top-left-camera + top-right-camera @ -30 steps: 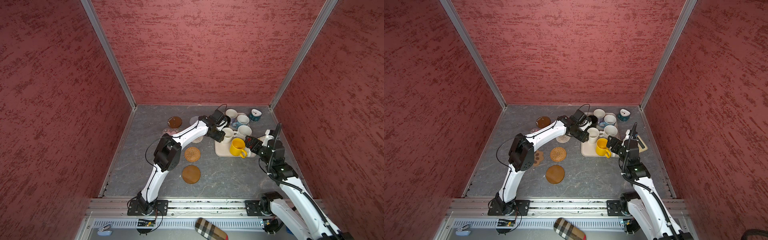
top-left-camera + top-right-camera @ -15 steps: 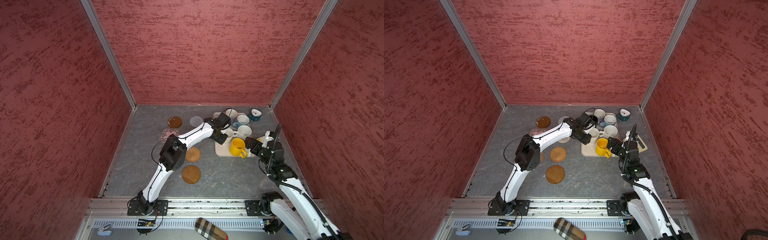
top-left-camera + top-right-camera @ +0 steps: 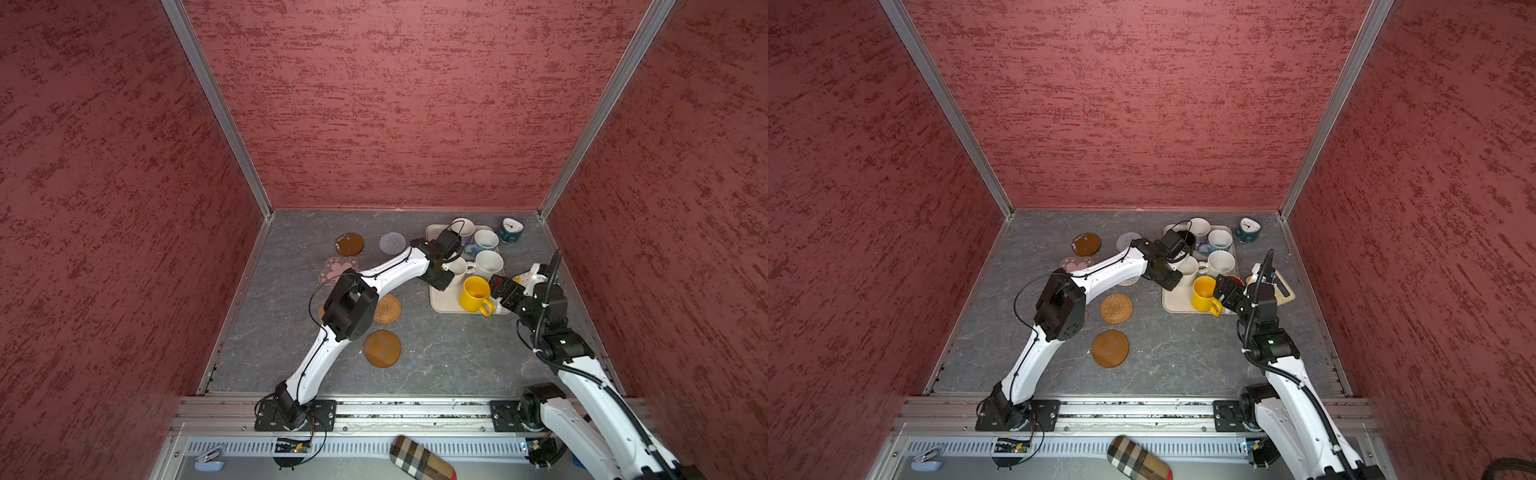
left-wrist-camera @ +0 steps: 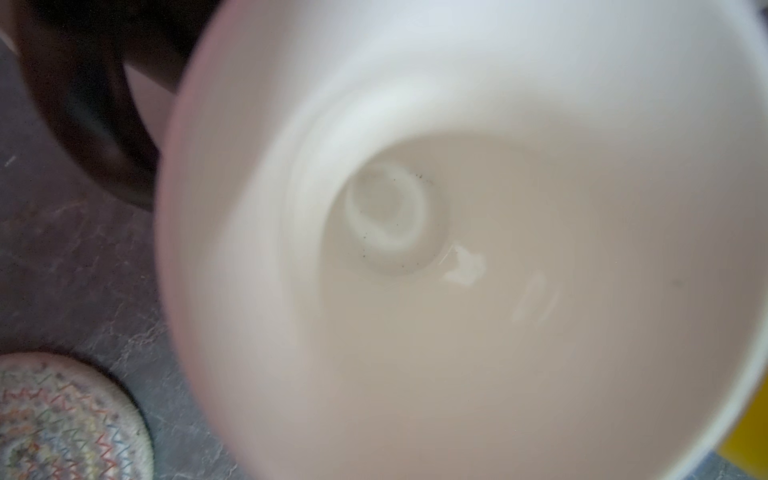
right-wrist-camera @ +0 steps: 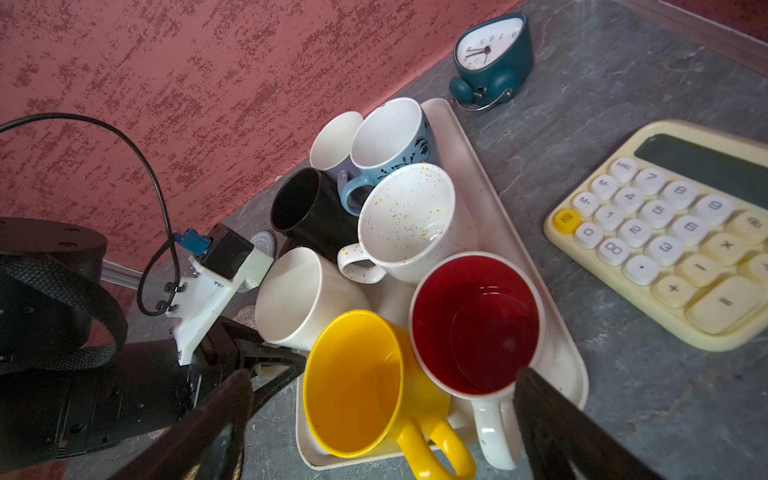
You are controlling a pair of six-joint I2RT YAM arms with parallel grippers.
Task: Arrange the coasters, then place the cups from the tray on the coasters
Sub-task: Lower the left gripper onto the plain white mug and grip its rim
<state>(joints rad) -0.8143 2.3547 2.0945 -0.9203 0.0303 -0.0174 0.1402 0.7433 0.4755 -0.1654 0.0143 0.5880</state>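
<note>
The cream tray (image 3: 444, 305) holds several cups: yellow (image 3: 473, 293), plain white (image 3: 459, 268), speckled white (image 3: 488, 264), blue-handled (image 3: 484, 241), black (image 5: 299, 203) and red-inside (image 5: 473, 324). My left gripper (image 3: 446, 274) sits at the plain white cup (image 5: 299, 299), its fingers (image 5: 270, 353) closing on it. That cup's inside (image 4: 457, 249) fills the left wrist view. My right gripper (image 5: 384, 376) hangs open over the yellow cup (image 5: 353, 382) and the red-inside cup. On the floor lie two brown discs (image 3: 349, 244) (image 3: 382, 348) and grey (image 3: 392, 242), pink flower (image 3: 340, 266), rattan (image 3: 387, 308) and beige woven (image 4: 62, 419) coasters.
A teal alarm clock (image 3: 511, 230) stands behind the tray in the back right corner. A cream calculator (image 5: 673, 237) lies right of the tray, beside my right arm. Red walls close in three sides. A plaid case (image 3: 422, 459) lies outside the front rail.
My left gripper has come down a little at the tray's plain white cup, and its jaws have narrowed. The right arm has stayed still and open.
</note>
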